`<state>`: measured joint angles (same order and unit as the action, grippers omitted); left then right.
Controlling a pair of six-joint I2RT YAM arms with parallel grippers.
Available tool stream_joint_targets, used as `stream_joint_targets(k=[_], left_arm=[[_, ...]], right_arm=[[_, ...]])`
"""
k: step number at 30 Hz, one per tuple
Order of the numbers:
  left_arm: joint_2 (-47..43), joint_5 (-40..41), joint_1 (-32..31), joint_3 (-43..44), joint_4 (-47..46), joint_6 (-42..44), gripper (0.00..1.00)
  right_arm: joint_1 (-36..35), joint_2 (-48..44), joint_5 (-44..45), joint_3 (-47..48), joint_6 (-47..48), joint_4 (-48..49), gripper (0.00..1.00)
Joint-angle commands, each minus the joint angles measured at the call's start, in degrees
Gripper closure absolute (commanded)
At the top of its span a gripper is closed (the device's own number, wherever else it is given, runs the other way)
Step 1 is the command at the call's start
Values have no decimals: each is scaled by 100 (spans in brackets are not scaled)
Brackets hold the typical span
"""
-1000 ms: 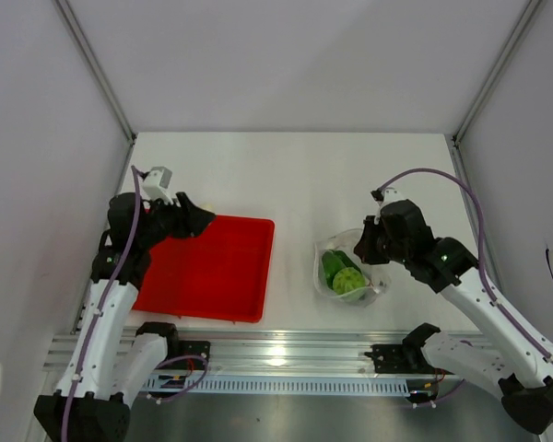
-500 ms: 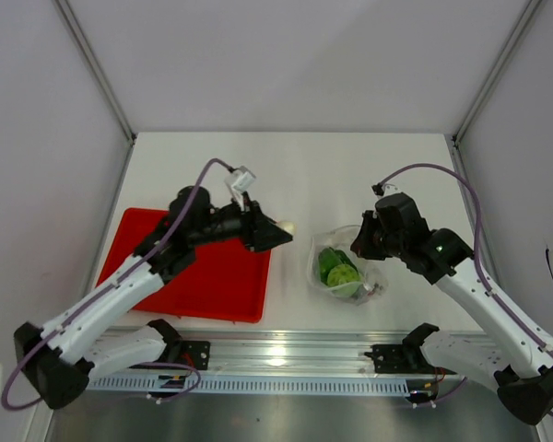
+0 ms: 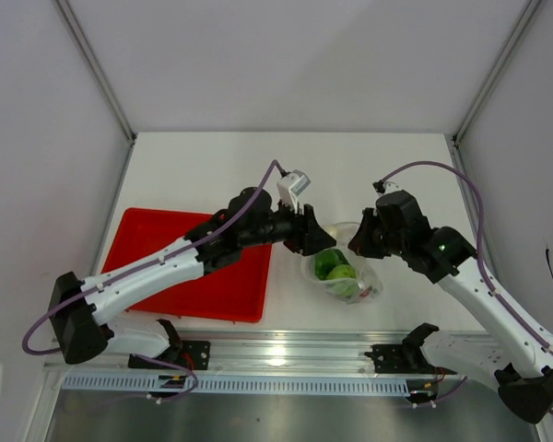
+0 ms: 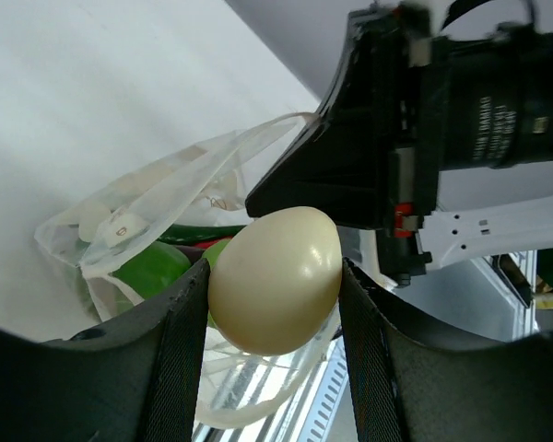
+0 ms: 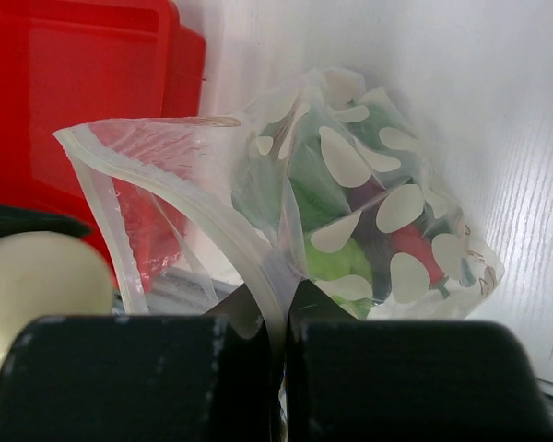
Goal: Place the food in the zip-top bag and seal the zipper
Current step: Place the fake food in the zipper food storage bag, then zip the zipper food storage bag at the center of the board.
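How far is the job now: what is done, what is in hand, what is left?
Done: green, red and purple toy vegetables lie inside the crinkly clear plastic bag. In hand: the right gripper pinches the bag's rim, mouth open; the left gripper carries a cream egg-shaped piece beside it. Left: drop it in, then close the open zipper strip.

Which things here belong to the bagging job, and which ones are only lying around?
Job: egg-shaped food in left gripper; zip-top bag, pinched by right gripper; green vegetables inside it.
Lying about: red tray; table.
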<state>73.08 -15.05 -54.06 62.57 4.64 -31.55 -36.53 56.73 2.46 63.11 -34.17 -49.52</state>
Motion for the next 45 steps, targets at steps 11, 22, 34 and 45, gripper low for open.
stream_joint_targets(k=[11,22,34,45], left_arm=[[576,617,-289,801,801,289,1],[-917,2039,-298,-225,835,185,1],[-383,1232,-307,-553,976,-316,5],[-224,-382,-307,-939,-437,-378,61]], right_arm=[[-29,-127,97,360,-81,30,100],[-20,-268,123,325,-116,-76,100],[-20,-469,141,316,-142,-137,100],[-3,-549,194,123,-98,-111,100]])
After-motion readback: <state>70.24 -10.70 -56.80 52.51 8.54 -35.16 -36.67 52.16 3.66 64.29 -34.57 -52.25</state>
